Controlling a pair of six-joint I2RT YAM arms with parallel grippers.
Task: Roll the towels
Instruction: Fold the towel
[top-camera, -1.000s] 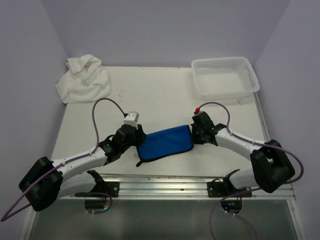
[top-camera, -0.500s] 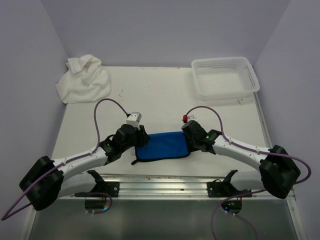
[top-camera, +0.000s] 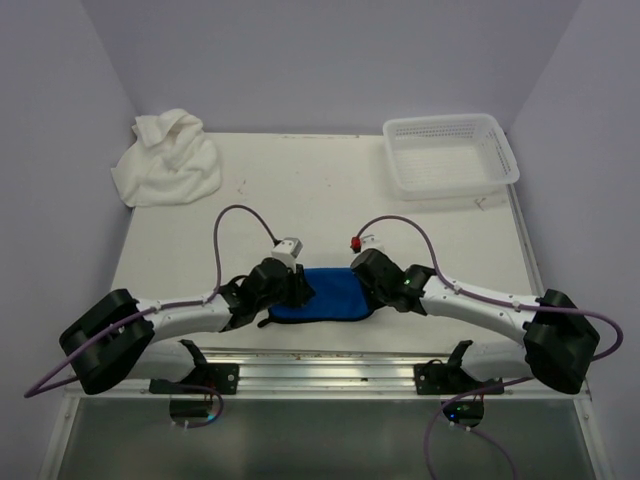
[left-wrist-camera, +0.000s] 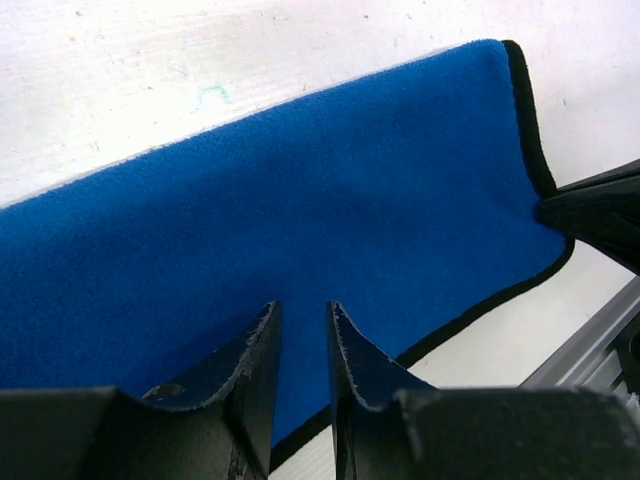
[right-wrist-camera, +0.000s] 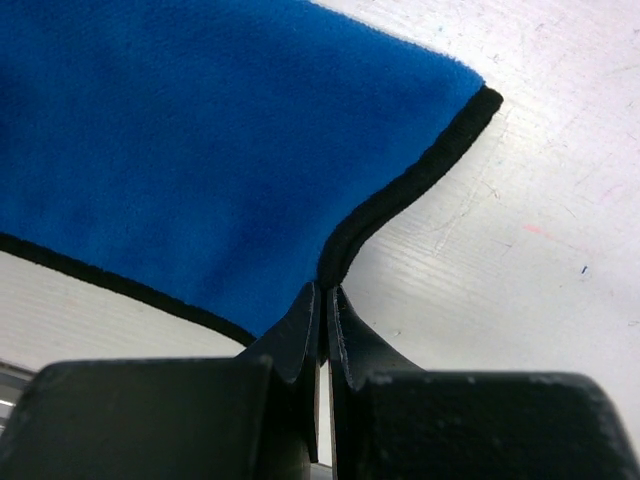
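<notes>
While right hand (right-wrist-camera: 322, 296) pinches blue towel (top-camera: 325, 298) hem by desk (top-camera: 300, 190) near edge, left hand (left-wrist-camera: 301, 316) narrowly parted at other end.

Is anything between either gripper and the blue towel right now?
Nothing visible. The right gripper is shut on the blue towel at its black-trimmed edge; the left gripper hangs slightly open directly over its other end. The white towel and the basket lie far back, well clear.

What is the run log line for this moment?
left pincer: slightly open over blue towel | right pincer: shut on its hem | white towel: bunched, far left corner
</notes>
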